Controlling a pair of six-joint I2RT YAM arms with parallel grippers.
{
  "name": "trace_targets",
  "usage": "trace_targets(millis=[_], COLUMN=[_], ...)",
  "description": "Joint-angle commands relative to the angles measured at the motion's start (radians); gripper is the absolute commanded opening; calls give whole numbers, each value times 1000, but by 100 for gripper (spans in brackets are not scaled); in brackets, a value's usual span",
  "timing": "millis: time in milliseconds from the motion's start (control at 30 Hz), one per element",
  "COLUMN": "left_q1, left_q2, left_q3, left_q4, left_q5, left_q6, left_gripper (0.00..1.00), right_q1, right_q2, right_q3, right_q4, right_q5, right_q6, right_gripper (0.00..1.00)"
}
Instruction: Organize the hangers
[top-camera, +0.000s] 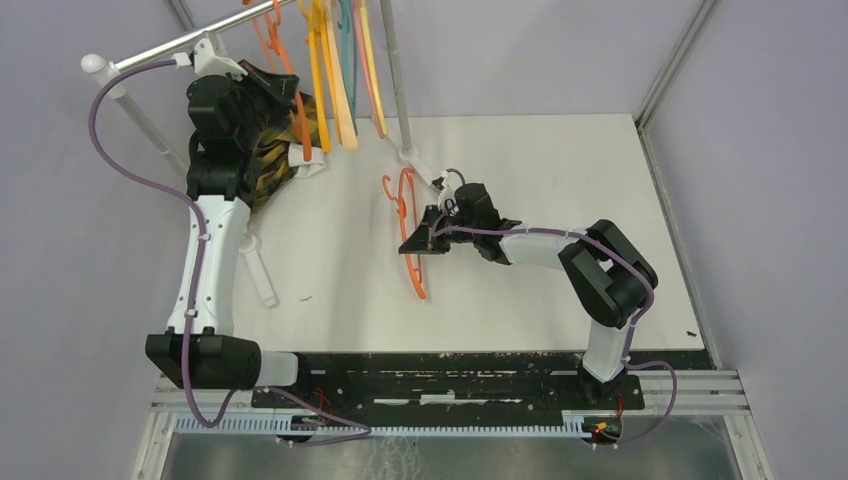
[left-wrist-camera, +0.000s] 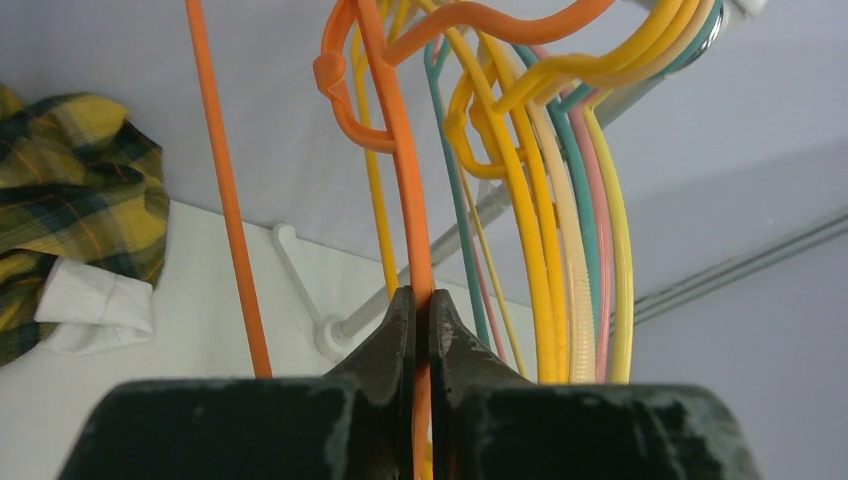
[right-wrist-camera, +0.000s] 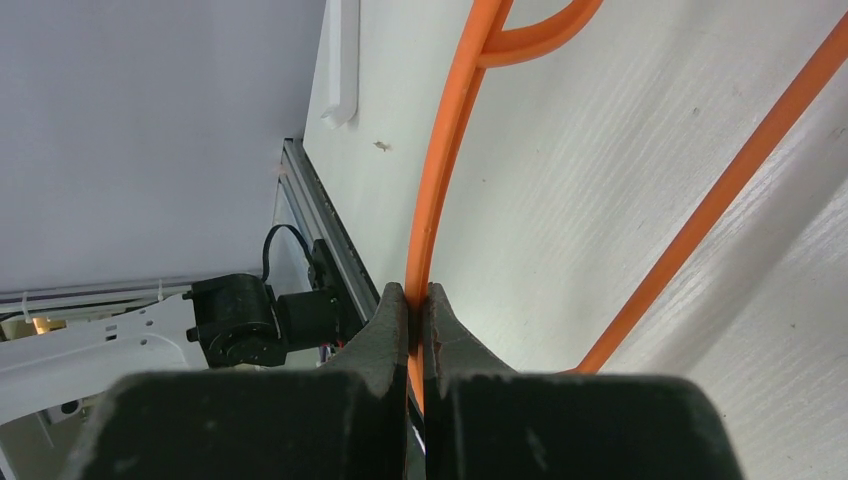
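Top view: right pincer (top-camera: 417, 243) grips an orange hanger (top-camera: 418, 275) around the middle of the surface (top-camera: 560, 180). The other hangers (top-camera: 340, 90) hang off the rail (top-camera: 180, 42) at 12 o'clock, left pincer (top-camera: 285, 92) right up among them.

Left wrist: pincer pinching a second orange hanger (left-wrist-camera: 400, 170), plaid cloth (left-wrist-camera: 80, 190) at 9 o'clock.

Right wrist: pincer clamped on the orange hanger's arm.

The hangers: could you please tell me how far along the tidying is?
Done: several hangers hang on the rail. In hand: the left gripper pinches an orange hanger there; the right gripper pinches a second orange hanger down at the table. Left: hanging that one.
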Motion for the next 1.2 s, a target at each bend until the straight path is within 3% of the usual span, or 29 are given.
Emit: trace_targets(millis=[0, 333, 433, 600, 667, 800, 1167], left_q1=[2, 4, 6, 8, 9, 14, 17], left_q2=[40, 62, 43, -11, -39, -114, -461], left_q3=[51, 67, 60, 36, 29, -25, -347], left_q4=[9, -33, -21, -11, -25, -45, -123], left_q5=[165, 237, 280, 323, 327, 337, 376], left_q6=[-32, 6, 20, 54, 73, 101, 173], left_gripper=[3, 5, 30, 59, 78, 100, 99], right_q1=[-8, -7, -7, -7, -7, -7, 22], right_q2=[6, 23, 24, 22, 18, 16, -11], right_q3=[10, 19, 21, 25, 27, 28, 72], right_q4=[79, 81, 81, 70, 62, 59, 11], right_q5=[-10, -11, -13, -17, -17, -21, -26], right_q6=[7, 11, 12, 6, 1, -1, -15], right_gripper=[1, 1, 1, 1, 1, 1, 1])
